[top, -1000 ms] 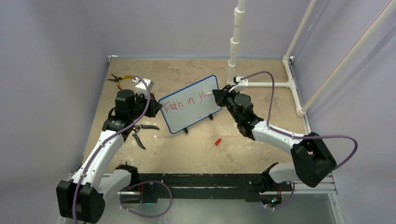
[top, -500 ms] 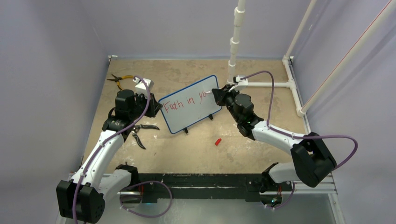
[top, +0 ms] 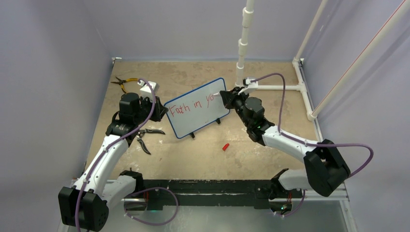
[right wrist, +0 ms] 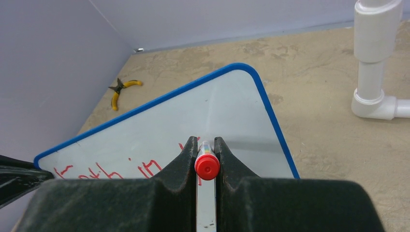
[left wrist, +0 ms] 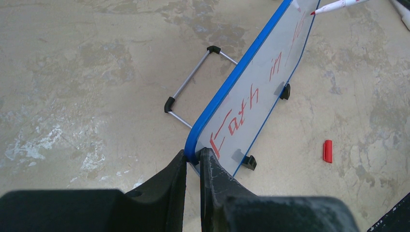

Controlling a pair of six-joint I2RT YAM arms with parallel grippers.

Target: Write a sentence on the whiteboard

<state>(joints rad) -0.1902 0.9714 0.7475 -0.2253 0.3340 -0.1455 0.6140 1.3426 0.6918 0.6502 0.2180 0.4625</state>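
My right pincer (right wrist: 206,145) is clamped on the marker (right wrist: 207,166), one finger on each side of the barrel and its red end facing the wrist camera. The tip meets the whiteboard (top: 203,118) near its upper right corner, just past the last red letter. Whether it actually presses on the surface I can't tell.

My left pincer (left wrist: 193,155) is pinched shut on the whiteboard's upper left corner, gripping the blue frame to steady it. The whiteboard stands tilted on its black feet and wire stand in the middle of the desk (top: 193,159), between the two arms.

The sentence (top: 191,105) reads "Fath in yo" along the top, so I judge I'm partway through the third word, with the bare lower half free for more. The next move calls for tight, small strokes, since little white is left between the last letter and the whiteboard's right frame. I'd want light, even pressure so the board doesn't pivot in the left grip.

A red cap (top: 225,146) lies in front of the whiteboard, and yellow pliers (top: 123,82) lie behind it to the left.
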